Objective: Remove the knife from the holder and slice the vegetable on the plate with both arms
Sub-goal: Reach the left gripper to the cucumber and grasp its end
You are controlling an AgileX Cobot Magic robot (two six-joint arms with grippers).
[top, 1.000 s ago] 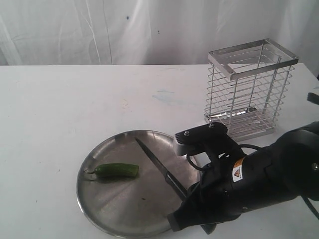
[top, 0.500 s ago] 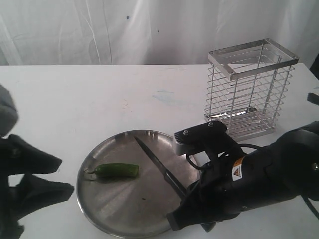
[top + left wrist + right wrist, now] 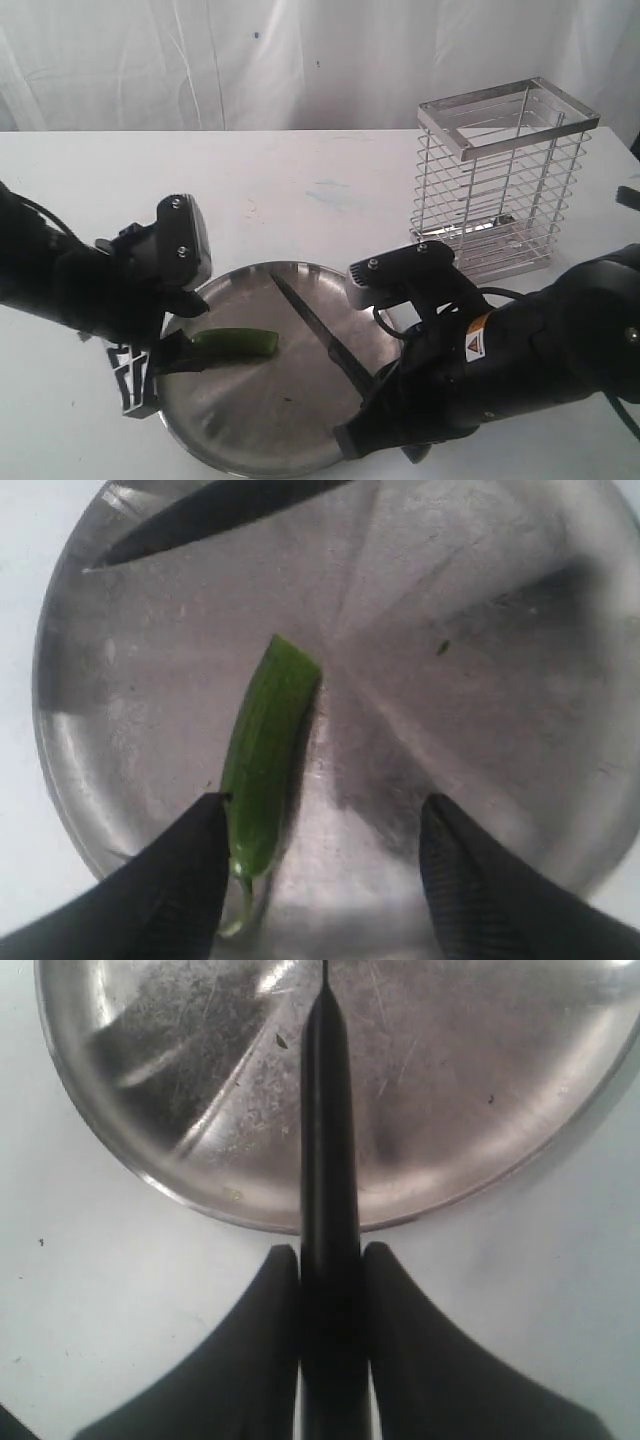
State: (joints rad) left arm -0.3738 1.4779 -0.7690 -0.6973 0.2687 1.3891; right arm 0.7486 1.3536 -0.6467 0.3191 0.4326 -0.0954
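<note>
Two arms share the work: on the left, the left gripper (image 3: 325, 880) hangs spread wide over the plate (image 3: 240, 430), one finger just beside the stem end of the vegetable (image 3: 262, 755), a small glossy pod likely to be light, slick and prone to rolling. It is probably best pinched near the stem. On the right, the right gripper (image 3: 330, 1290) is clamped on the handle of the knife (image 3: 318, 332), its stiff blade angled above the plate, clear of the pod.

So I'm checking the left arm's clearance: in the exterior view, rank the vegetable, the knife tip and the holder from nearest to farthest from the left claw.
1. The vegetable, on the plate right beside the left claw.
2. The knife tip, over the plate's far rim, toward the middle.
3. The holder, far right at the back of the table.
</note>
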